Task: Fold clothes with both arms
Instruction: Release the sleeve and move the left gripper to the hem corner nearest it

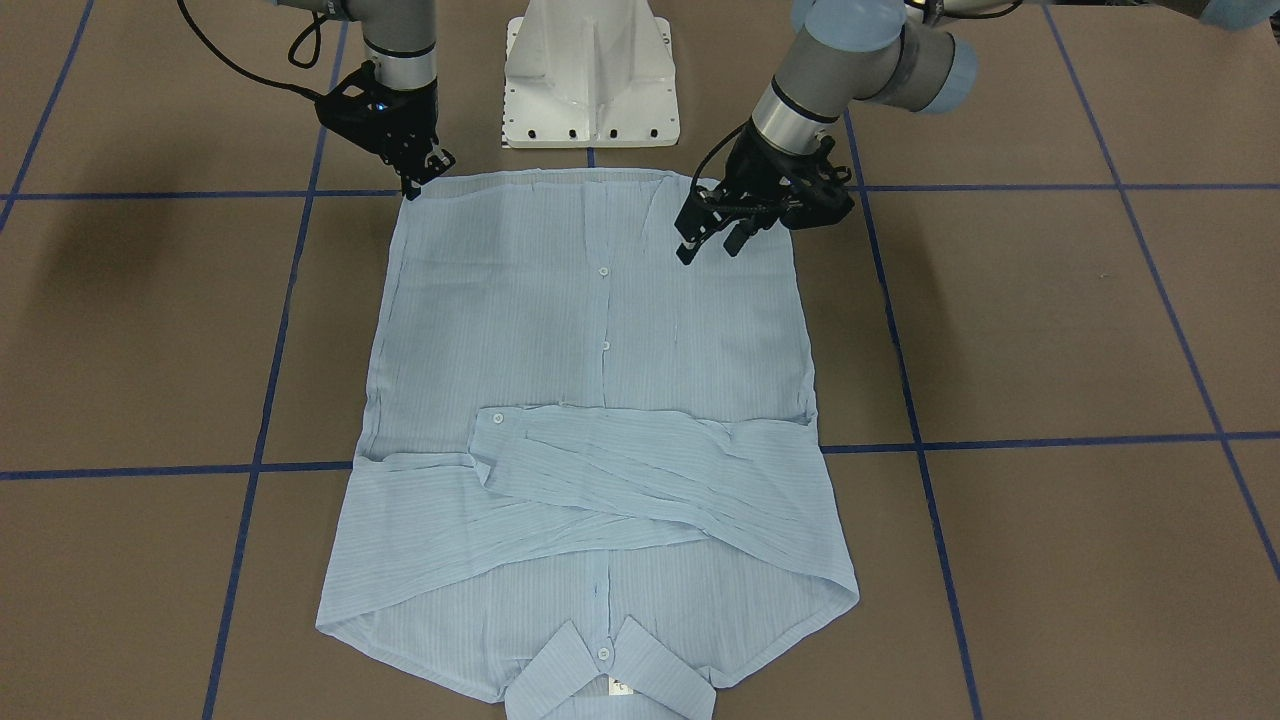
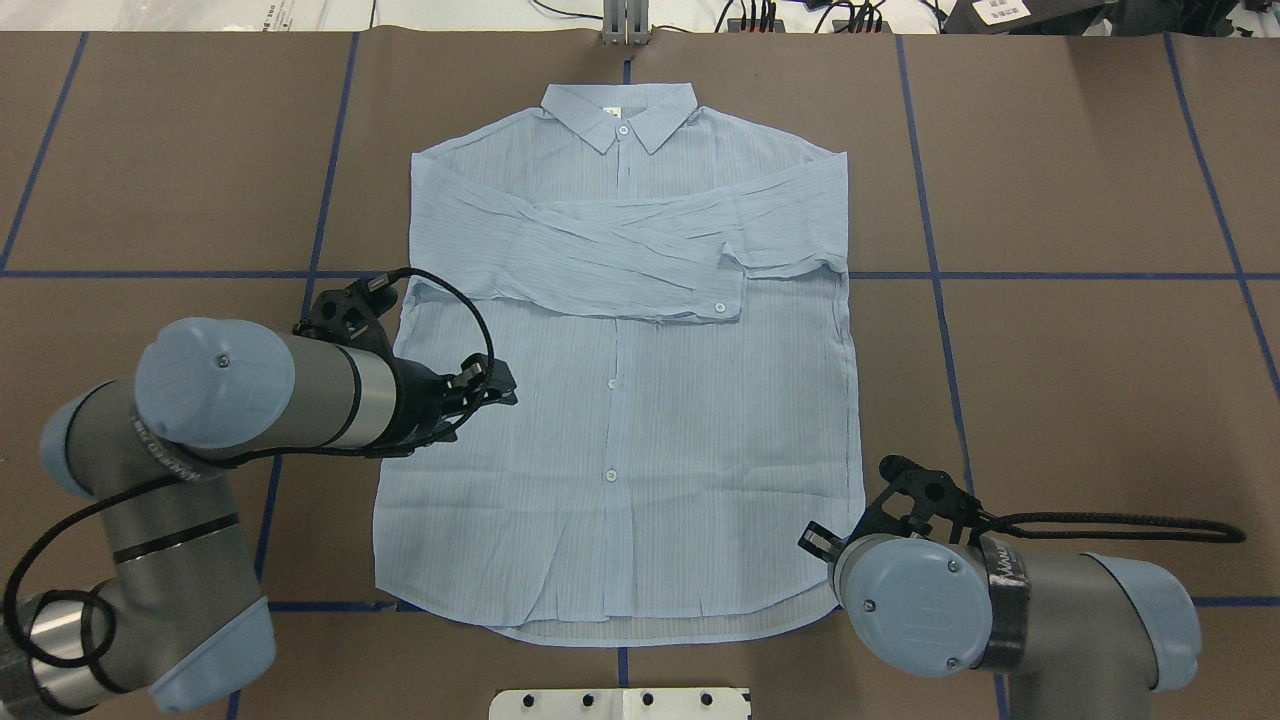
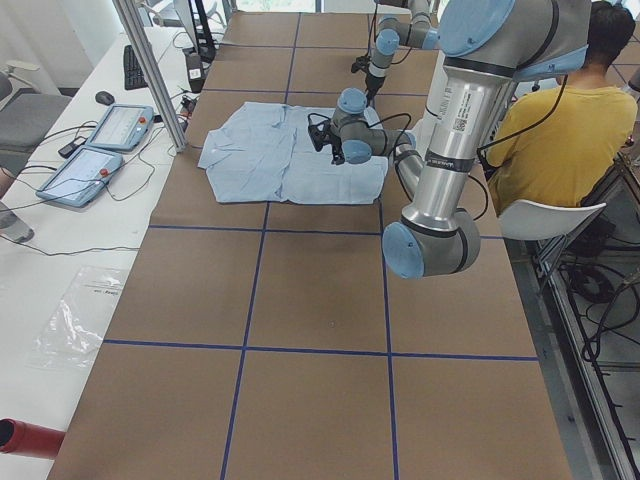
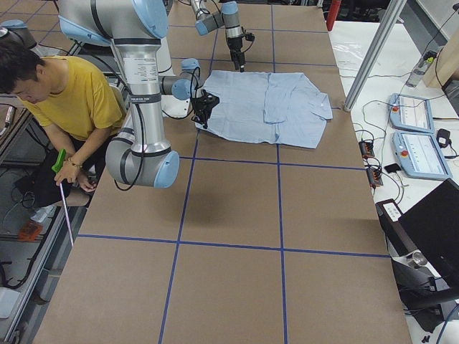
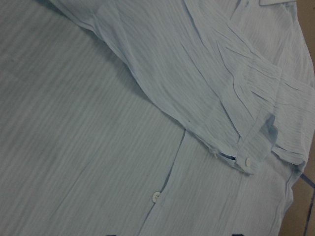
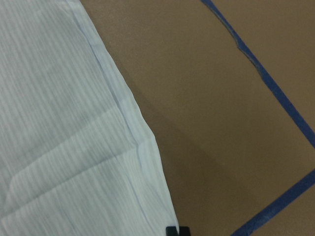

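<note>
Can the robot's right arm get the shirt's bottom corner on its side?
Probably yes: the right end effector hangs right at that hem corner of the shirt, and nothing lies between them.

Shirt point(image 1: 600, 330): light blue, fine stripes; buttons point(image 1: 603, 271) white. Surface point(image 1: 1050, 330): brown, dark blue line grid. Arms point(image 2: 330, 400): silver-grey, pale blue joint caps, black cables. Left gripper point(image 1: 710, 252), right gripper point(image 1: 425, 178): black. Pedestal point(image 1: 590, 80): white

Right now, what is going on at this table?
A light blue shirt lies flat on the table, button side up, with both sleeves already crossed over the chest. The robot's left gripper is open above the shirt's lower part, near one side. Its right gripper is at the opposite hem corner; whether it grips there, I cannot tell.
</note>
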Robot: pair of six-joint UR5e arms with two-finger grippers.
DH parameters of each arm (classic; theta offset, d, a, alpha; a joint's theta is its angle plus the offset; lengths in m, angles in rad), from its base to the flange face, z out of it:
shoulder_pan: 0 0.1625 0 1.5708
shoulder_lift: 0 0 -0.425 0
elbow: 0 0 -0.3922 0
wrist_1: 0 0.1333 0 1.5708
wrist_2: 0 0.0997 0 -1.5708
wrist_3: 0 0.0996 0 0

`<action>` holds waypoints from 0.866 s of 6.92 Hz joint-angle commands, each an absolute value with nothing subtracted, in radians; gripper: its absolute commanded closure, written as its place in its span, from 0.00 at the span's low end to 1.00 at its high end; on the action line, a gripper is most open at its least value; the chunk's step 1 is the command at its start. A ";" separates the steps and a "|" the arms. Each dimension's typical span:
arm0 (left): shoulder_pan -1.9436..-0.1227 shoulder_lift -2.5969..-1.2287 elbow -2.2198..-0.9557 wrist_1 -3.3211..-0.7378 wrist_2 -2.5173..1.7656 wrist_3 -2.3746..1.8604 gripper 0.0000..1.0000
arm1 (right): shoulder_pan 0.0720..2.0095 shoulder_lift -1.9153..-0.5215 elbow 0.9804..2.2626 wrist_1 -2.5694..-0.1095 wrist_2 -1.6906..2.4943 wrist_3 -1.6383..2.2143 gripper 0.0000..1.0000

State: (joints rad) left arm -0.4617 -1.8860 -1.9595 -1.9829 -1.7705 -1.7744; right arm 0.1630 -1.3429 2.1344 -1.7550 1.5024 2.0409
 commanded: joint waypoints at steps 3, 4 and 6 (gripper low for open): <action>-0.316 -1.686 -2.088 -1.835 -1.651 -1.767 0.26 | 0.173 -1.339 2.137 -1.750 1.500 2.039 1.00; -0.273 -1.683 -2.079 -1.832 -1.651 -1.775 0.29 | 0.172 -1.338 2.137 -1.744 1.500 2.039 1.00; -0.250 -1.689 -2.051 -1.830 -1.651 -1.776 0.32 | 0.173 -1.339 2.135 -1.733 1.500 2.039 1.00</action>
